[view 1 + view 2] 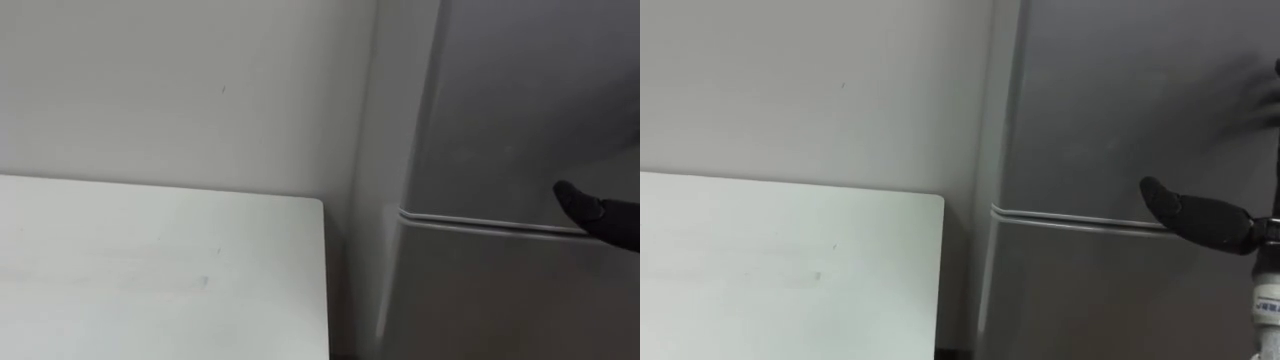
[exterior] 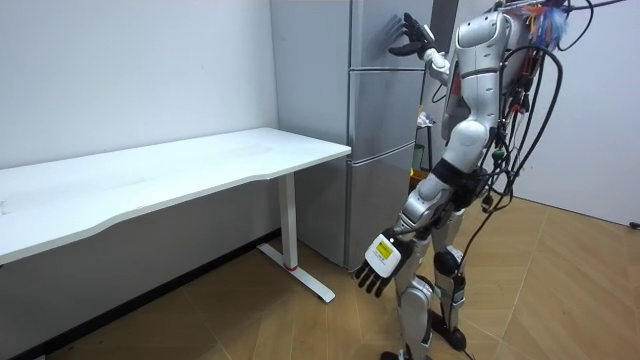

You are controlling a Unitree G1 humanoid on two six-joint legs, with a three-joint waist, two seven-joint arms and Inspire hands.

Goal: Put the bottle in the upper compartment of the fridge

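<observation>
Table (image 1: 150,270) beside shut fridge (image 2: 380,150); right hand (image 1: 1200,220) outstretched at its door (image 1: 520,100), left hand (image 2: 378,262) hanging open.

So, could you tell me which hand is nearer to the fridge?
The right. The right hand is up at the fridge, near its upper door's lower edge; the left hand hangs low beside the robot's leg, apart from it.

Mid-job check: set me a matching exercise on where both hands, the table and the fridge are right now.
1 right hand
2 left hand
3 table
4 fridge

A hangs low by the robot's leg, fingers open
B white top, against the wall
C raised at a seam between the fridge doors
D grey, all three doors closed

Pairs: 1-C, 2-A, 3-B, 4-D
</observation>
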